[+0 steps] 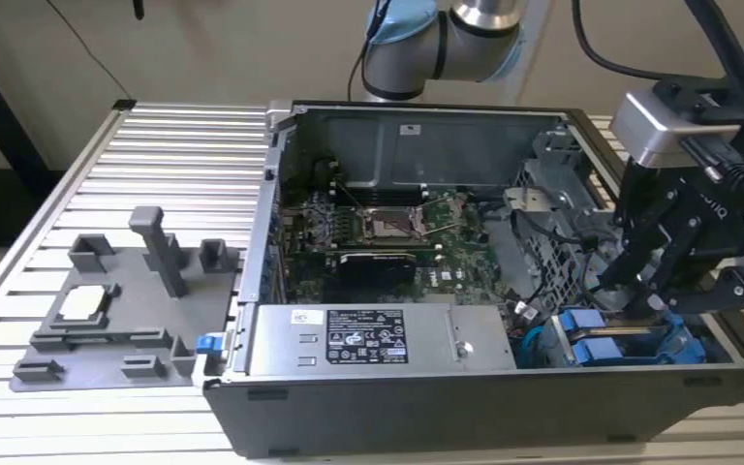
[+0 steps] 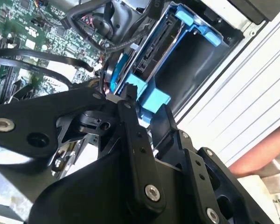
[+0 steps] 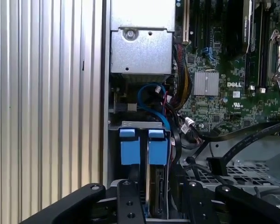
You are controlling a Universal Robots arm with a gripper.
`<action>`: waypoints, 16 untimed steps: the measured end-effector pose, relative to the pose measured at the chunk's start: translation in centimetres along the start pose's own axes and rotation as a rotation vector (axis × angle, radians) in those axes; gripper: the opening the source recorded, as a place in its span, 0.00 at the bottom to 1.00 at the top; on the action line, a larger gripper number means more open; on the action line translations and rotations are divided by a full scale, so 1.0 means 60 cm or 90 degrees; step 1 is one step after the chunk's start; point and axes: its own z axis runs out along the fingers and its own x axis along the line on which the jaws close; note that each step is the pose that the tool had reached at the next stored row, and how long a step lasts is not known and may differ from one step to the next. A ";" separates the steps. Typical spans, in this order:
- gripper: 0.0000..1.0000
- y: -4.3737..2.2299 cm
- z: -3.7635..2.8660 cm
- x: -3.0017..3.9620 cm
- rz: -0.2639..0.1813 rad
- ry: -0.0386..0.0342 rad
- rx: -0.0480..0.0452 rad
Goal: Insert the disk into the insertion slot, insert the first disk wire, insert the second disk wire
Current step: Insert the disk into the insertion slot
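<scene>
The disk (image 3: 157, 154), in its bright blue carrier, stands on edge inside the insertion slot (image 3: 140, 124), beside a second blue carrier (image 3: 129, 147). In the exterior view this bay is at the case's front corner on the exterior view's right, with the blue carrier tabs (image 1: 583, 334) showing. My gripper (image 1: 650, 300) reaches down into it. Its black fingers (image 2: 130, 121) straddle the disk's near end and are part open around the blue carrier (image 2: 154, 100). A blue wire (image 3: 151, 100) curves down to the bay. A black flat wire (image 3: 242, 140) lies loose, its connector (image 3: 218, 164) unplugged.
The open computer case (image 1: 268, 291) sits on a ribbed metal table (image 1: 178, 145). Inside are the motherboard (image 1: 386, 232) and the labelled power supply box (image 1: 372, 339). A grey fixture (image 1: 113, 310) stands at the exterior view's left. A person's arm (image 2: 261, 156) rests outside the case.
</scene>
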 end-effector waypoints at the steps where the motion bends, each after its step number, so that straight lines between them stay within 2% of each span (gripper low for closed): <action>1: 0.40 0.000 0.000 0.000 0.000 0.0001 0.0074; 2: 0.40 0.000 0.000 0.000 -0.001 0.0003 0.0168; 7: 0.40 0.000 0.000 -0.002 -0.007 0.0007 0.0744; 9: 0.40 0.000 0.000 -0.003 -0.009 0.0005 0.0939; 10: 0.40 -0.001 0.000 -0.004 -0.010 0.0005 0.0987; 16: 0.40 -0.006 0.001 -0.010 -0.018 0.0000 0.0988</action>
